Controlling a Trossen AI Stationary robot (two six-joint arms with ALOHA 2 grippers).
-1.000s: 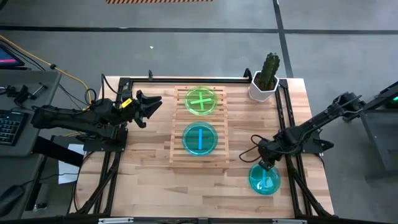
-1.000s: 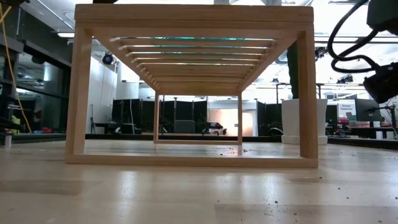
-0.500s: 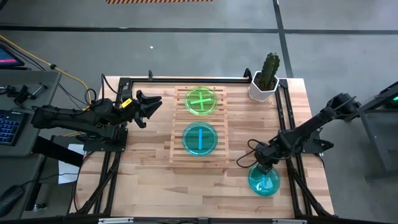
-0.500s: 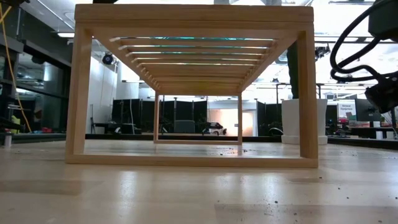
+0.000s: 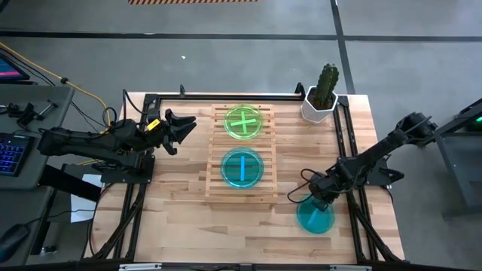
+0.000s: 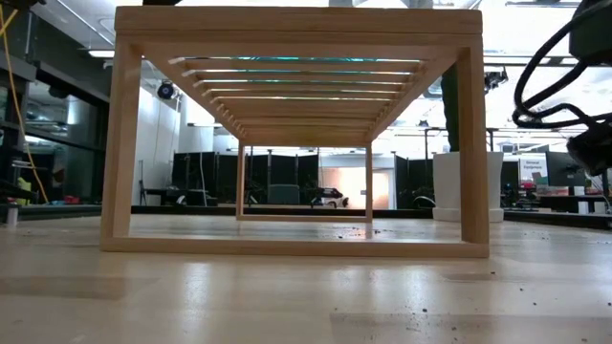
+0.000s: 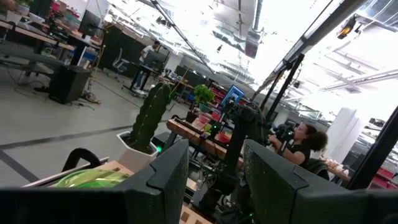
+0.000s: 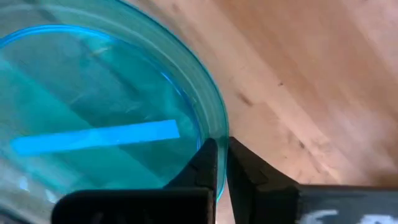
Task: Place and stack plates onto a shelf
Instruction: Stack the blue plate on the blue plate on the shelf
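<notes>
The light-wood slatted shelf (image 5: 241,154) stands mid-table. On its far half lie lime green plates (image 5: 244,122), stacked with their stripes crossing. A cyan plate (image 5: 242,167) lies on its near half. Another cyan plate (image 5: 315,217) sits on the table near the right front. My right gripper (image 5: 322,198) is shut on this plate's far rim. My left gripper (image 5: 184,124) hovers open just left of the shelf, holding nothing. My right gripper pinches the cyan plate's rim (image 8: 214,134) between its two fingers (image 8: 205,165), at the plate's far edge. One finger is on the inner side of the rim and one on the outer. The fingers slant down from above. Whether the plate is off the table I cannot tell.
A potted cactus (image 5: 324,94) stands at the far right corner. Black frame rails (image 5: 346,150) run along the table's sides and back. Bare wood lies in front of the shelf (image 6: 296,134). A person (image 7: 305,140) sits in the room beyond.
My right gripper has come down a little toward the cyan plate and taken hold of its far rim. The plate has shifted slightly toward the table's left.
</notes>
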